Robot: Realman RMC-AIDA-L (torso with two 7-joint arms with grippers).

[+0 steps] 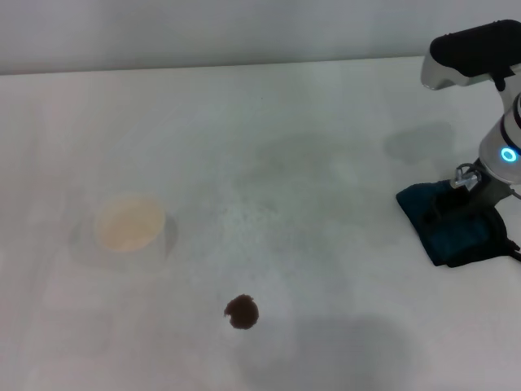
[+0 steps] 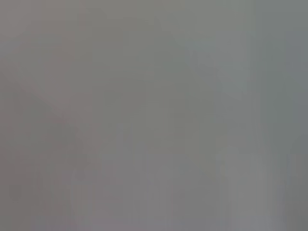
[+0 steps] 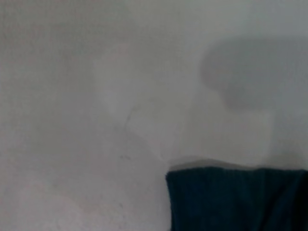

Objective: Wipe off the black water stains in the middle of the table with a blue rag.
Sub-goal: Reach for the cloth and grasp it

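The black water stain [image 1: 242, 312] is a small round dark blot on the white table [image 1: 269, 122], near the front middle. The blue rag [image 1: 431, 218] lies at the table's right side. It also shows in the right wrist view [image 3: 236, 199] as a dark teal patch. My right gripper [image 1: 479, 213] is down on the rag, over its right half, far to the right of the stain. My left gripper is out of view; the left wrist view shows only plain grey.
A white cup [image 1: 130, 225] with a pale tan inside stands on the left of the table, behind and left of the stain. Faint grey smudges [image 1: 285, 163] mark the middle of the table. The table's far edge runs along the back wall.
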